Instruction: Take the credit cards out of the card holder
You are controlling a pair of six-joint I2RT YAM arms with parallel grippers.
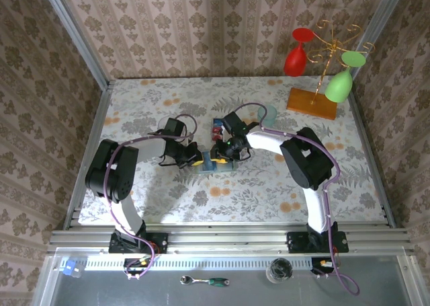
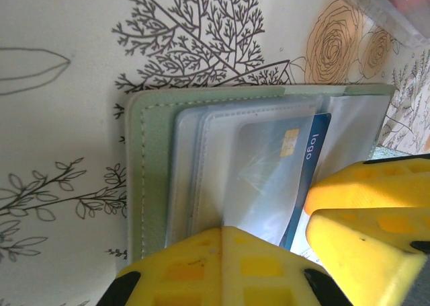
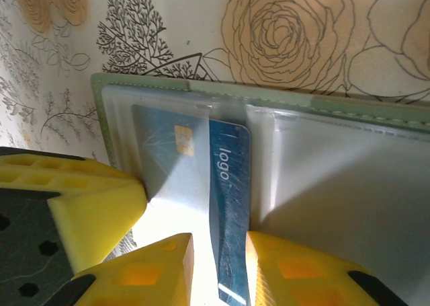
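The blue plastic credit card point(image 3: 225, 205), half out of the open sage-green folding card holder point(image 3: 349, 111), is between the right gripper's parted fingers; the left gripper point(image 2: 295, 242), clenched, presses the holder's clear sleeves.

Two black-and-white arms point(image 1: 117, 168) with lilac cables — yellow, square-dimpled fingers point(image 3: 101, 205) on black mounts.

The top external camera looks down from above and behind the arm bases, taking in the whole table point(image 1: 134, 185) from far off, with the patterned walls at the far side. The left wrist camera sits very close over the card holder point(image 2: 144, 178), looking past its yellow fingers point(image 2: 222, 265). The right wrist camera is equally close, facing the card holder point(image 3: 302, 107) from the opposite end. Both wrist views share the blue card point(image 2: 310, 159) point(image 3: 225, 185) marked "logo".
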